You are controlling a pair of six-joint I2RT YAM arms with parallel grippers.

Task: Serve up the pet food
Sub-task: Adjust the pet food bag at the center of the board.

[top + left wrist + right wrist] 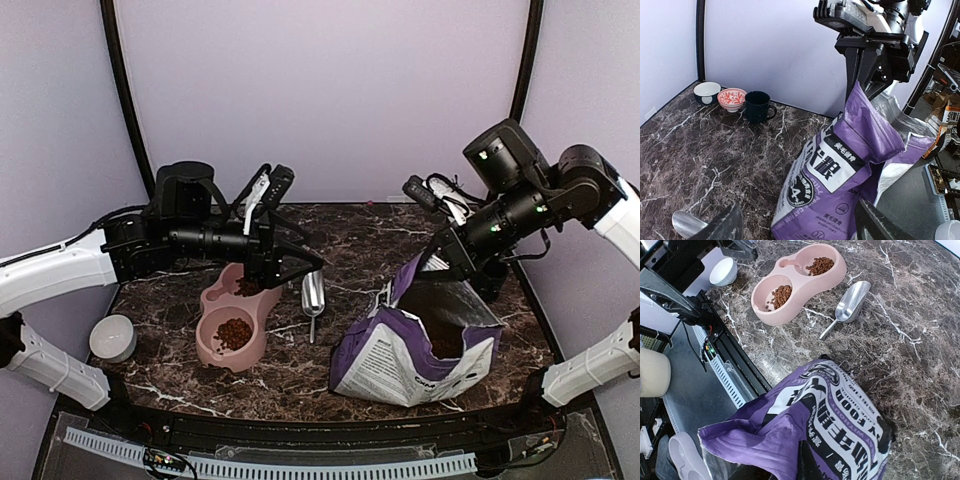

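The pet food [233, 333] lies as brown kibble in both cups of the pink double bowl [212, 300]; from the right wrist the kibble [781, 294] shows in each cup of the bowl [800, 287]. A metal scoop [312, 295] lies empty on the table right of the bowl. My left gripper [305, 265] hovers open over the scoop's far end, nothing between its fingers [725, 227]. The purple-and-white bag [420, 345] stands open. My right gripper [432, 262] is shut on its top edge and holds it up. The bag's inside is dark.
A white bowl [113, 337] sits at the table's left edge. Two small bowls [706, 92] and a dark mug [758, 106] stand by the right wall. The scoop's bowl [685, 223] lies below my left fingers.
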